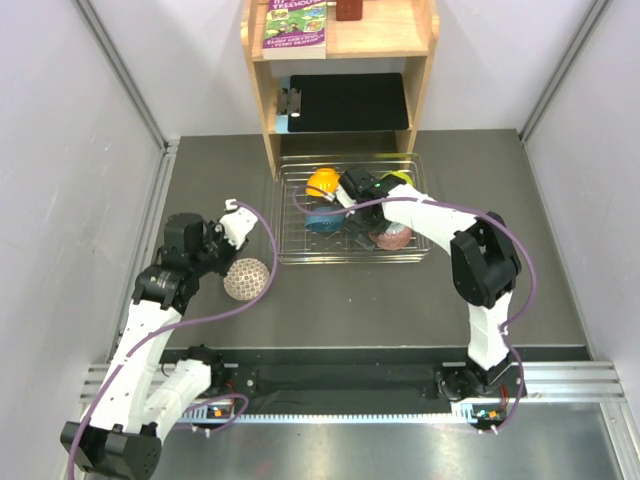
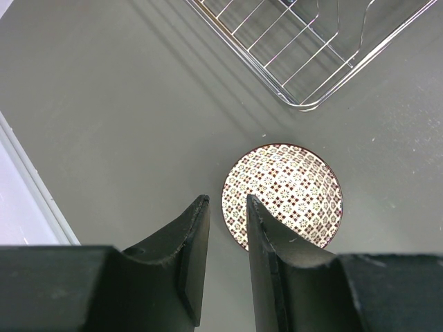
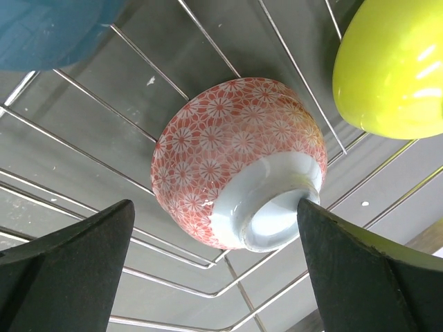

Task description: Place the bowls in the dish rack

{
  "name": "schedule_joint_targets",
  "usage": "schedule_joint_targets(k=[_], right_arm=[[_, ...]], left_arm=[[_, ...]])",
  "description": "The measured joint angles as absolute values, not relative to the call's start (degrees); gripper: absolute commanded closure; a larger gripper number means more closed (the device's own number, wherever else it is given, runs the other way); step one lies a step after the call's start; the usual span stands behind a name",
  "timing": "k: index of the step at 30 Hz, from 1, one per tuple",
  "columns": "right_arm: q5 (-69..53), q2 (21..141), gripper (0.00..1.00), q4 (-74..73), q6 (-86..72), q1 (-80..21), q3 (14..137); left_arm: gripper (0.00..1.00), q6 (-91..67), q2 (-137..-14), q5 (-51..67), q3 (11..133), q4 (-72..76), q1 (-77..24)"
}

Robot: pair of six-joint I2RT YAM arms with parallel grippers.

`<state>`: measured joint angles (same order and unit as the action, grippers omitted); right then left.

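Black fingers of the right gripper (image 3: 214, 204) are spread wide apart, one at the lower left of the wrist picture and one at the lower right. The pink bowl (image 3: 235, 145) lies between them on its side, with its white foot turned toward the camera. The tip of the lower right finger is right by that foot, and I cannot tell if it touches; the other finger stands apart from the bowl; nothing is pinched.

The pink bowl rests on the wires of the dish rack (image 1: 350, 262). The blue bowl (image 3: 48, 28) peeks in at the upper left of that picture and the lime-green bowl (image 3: 394, 69) at the upper right, both in the rack too. In the top picture the orange bowl (image 1: 322, 183) sits in the rack's upper left part, just above the blue one.

The left gripper (image 2: 225, 200) has its two dark fingers close together with a thin gap, and the gap holds nothing; it hangs over the grey table (image 2: 104, 104). The white bowl with the dark net pattern (image 2: 284, 194) lies on the table just past the fingertips, a little to the right in the wrist picture. One finger hides a bit of its rim. This bowl is outside the rack, near the rack's lower left corner in the top picture.

A wooden shelf (image 1: 270, 110) stands at the top of that picture, just above the rack; a purple book (image 1: 297, 25) lies on its top board.
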<state>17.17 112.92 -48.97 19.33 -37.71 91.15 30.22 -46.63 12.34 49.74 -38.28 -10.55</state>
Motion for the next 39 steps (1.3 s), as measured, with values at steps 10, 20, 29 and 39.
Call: schedule_joint_targets(k=[10, 20, 29, 39], right_arm=[[13.39, 109.67, 0.00, -46.57, 19.35, -35.53, 87.68], [11.64, 106.10, 0.00, -45.32, 19.31, -32.32, 83.42], [9.26, 103.90, 0.00, -43.13, 19.31, -31.07, 81.01], [2.70, 99.11, 0.00, -52.07, 18.46, -29.56, 84.23]], left_arm=[[0.66, 30.61, -47.46, 11.22, 49.74, -38.24, -10.48], [0.04, 31.97, -50.54, 8.54, 48.38, -36.88, -8.86], [0.01, 31.86, -53.41, 8.10, 43.79, -34.63, -4.60], [0.03, 33.85, -57.39, 13.56, 41.45, -32.93, 2.20]])
